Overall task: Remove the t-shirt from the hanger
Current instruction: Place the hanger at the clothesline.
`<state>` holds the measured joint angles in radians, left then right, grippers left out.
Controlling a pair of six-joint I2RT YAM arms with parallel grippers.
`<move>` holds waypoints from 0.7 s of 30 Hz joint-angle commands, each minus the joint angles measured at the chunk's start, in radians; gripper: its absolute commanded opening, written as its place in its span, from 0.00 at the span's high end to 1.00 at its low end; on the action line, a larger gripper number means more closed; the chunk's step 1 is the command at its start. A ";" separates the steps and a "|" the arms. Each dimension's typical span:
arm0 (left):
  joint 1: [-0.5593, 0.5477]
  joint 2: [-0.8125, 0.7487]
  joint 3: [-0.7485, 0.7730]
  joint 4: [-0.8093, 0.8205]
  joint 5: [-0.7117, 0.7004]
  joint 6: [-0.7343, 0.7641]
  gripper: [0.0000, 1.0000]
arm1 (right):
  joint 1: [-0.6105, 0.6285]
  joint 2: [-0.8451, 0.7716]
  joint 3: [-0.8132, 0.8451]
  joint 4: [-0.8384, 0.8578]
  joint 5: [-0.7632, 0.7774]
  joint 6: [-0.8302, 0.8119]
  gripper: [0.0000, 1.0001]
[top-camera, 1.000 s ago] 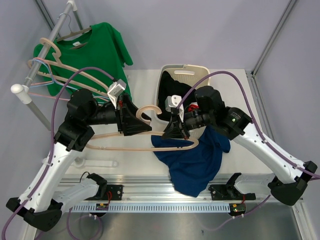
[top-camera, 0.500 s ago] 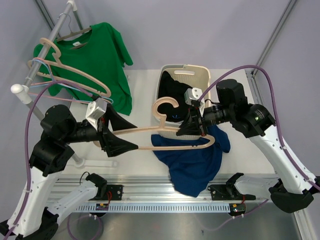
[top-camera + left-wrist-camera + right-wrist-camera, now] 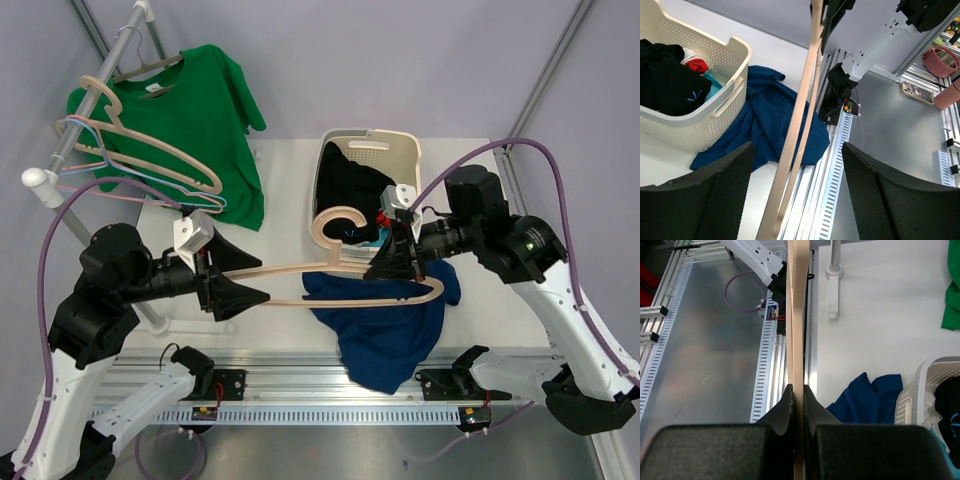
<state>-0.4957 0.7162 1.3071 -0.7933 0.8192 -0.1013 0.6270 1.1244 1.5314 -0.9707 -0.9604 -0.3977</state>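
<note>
T-shirt is off the hanger. The right gripper has its jaws clamped on the hanger's right end. The left gripper has just spread its jaws and drawn back, with the hanger's left end loose between them. The blue shirt lies crumpled on the desk beside the basket, so removal looks done.

The left gripper sat at the left end of the hanger, jaws spread wide on either side of its bars, clear of contact. The right gripper was clamped on the hanger's right shoulder. The left arm and right arm both moved outward, away from each other.
</note>
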 commanded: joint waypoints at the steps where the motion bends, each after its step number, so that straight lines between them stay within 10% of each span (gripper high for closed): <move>1: 0.000 -0.034 -0.020 -0.024 -0.031 0.020 0.29 | -0.013 -0.064 0.012 0.024 -0.024 -0.009 1.00; 5: 0.000 -0.034 -0.038 -0.027 -0.012 0.009 0.42 | -0.012 -0.083 -0.002 0.039 -0.044 -0.004 1.00; 9: -0.001 -0.029 -0.043 -0.027 0.001 0.012 0.95 | -0.013 -0.095 -0.023 0.058 -0.040 -0.001 1.00; 15: -0.001 -0.024 0.018 -0.026 -0.051 -0.043 1.00 | -0.012 -0.072 -0.034 0.136 0.064 0.100 0.97; 16: 0.000 -0.024 0.030 -0.023 -0.061 -0.054 1.00 | -0.013 -0.069 -0.034 0.173 0.093 0.127 0.89; 17: -0.001 -0.024 0.040 -0.014 -0.081 -0.067 1.00 | -0.013 -0.066 -0.031 0.187 0.124 0.152 0.56; 21: 0.000 -0.009 0.092 0.066 -0.216 -0.167 1.00 | -0.013 -0.081 -0.027 0.259 0.254 0.294 0.04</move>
<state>-0.4957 0.6949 1.3312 -0.8284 0.7097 -0.1776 0.6197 1.0626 1.4921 -0.8261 -0.8284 -0.2329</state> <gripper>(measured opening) 0.444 0.891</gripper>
